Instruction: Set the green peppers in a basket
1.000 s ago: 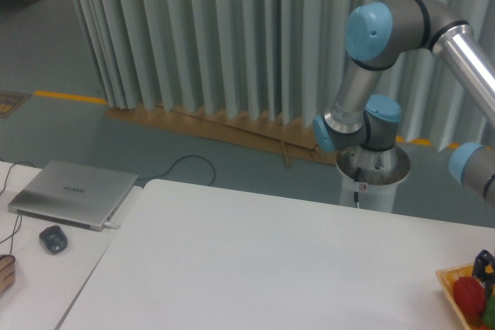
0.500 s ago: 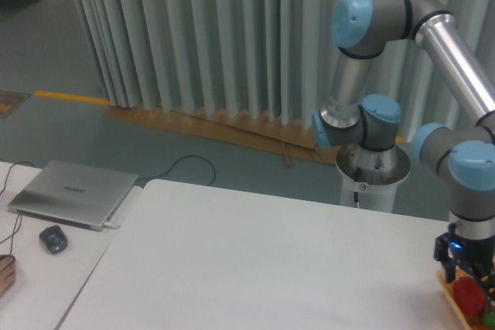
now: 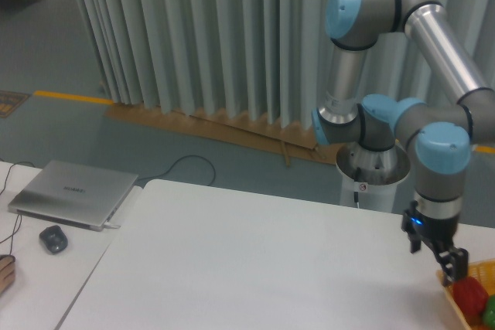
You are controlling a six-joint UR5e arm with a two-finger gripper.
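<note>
At the table's far right edge, the orange-yellow basket [image 3: 481, 271] is cut off by the frame. Inside it, a green pepper [image 3: 489, 311] shows only as a sliver at the frame's edge, right beside a glossy red pepper [image 3: 467, 294]. My gripper [image 3: 441, 262] points down just left of and slightly above the basket's near rim. Its black fingers are spread, and it is open with nothing between them.
A closed silver laptop [image 3: 71, 193] and a dark mouse [image 3: 53, 239] lie on a second table at the left. The arm's white pedestal [image 3: 373, 183] stands behind the table, and grey curtains hang beyond it.
The arm swung in from the right. Half a second ago the gripper hung over the basket above the red pepper; now it has lifted and shifted left, off the basket.
</note>
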